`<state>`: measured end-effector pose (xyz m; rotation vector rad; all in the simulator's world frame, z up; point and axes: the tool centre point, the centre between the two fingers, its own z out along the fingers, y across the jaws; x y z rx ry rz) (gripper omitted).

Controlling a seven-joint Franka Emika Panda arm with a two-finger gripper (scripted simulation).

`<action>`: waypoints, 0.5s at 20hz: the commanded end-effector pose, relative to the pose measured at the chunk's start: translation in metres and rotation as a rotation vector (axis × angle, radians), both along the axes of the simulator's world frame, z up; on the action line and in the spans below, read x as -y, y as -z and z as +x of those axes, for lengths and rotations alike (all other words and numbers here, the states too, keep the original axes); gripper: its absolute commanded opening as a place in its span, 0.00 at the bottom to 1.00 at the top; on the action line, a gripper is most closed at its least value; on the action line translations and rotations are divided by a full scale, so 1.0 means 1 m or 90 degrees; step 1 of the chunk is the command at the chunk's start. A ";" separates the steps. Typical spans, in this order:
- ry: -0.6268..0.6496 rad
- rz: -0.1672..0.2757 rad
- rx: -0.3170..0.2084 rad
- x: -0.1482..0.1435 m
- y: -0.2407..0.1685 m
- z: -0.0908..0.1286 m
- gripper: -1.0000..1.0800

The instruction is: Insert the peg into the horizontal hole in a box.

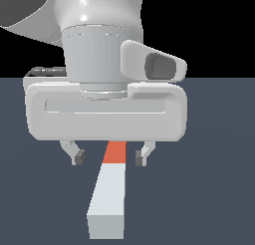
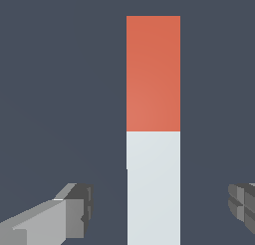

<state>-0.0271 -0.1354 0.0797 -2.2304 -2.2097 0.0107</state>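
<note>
The peg lies flat on the dark grey floor, its pale grey-white part toward the camera and its orange-red end section running under the hand. In the wrist view the peg lies straight between the two fingers. My gripper is open, hanging just above the peg with one fingertip on each side, both apart from it. The box and its hole are out of view.
The arm's big white hand body fills the upper middle of the exterior view and hides what is behind it. Dark grey floor lies all around the peg.
</note>
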 end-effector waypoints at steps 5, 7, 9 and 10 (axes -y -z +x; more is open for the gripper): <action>-0.001 0.002 0.004 0.016 0.008 0.000 0.96; -0.001 0.002 0.004 0.015 0.008 0.001 0.96; 0.000 0.002 0.003 0.016 0.008 0.000 0.96; 0.000 0.002 0.003 0.016 0.009 0.000 0.96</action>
